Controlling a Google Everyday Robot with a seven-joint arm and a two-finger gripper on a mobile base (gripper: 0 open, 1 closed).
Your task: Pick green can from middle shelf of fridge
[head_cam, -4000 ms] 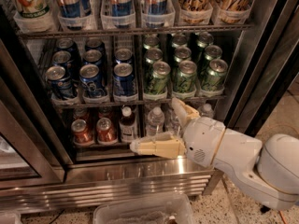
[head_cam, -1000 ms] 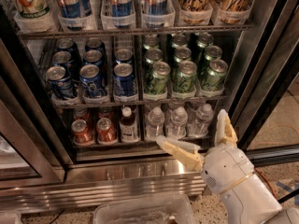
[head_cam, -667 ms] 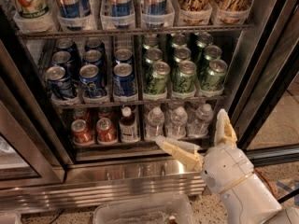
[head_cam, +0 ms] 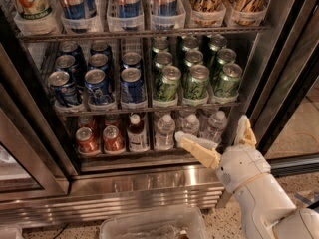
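Jaws spread below the middle shelf (head_cam: 149, 108), seemingly clear of its front edge.

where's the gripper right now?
Camera view, lower right: the gripper, open, sits in front of the water bottles, below the green cans on the middle shelf.

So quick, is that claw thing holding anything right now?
Gripper: open, empty, low in front of the water bottles.
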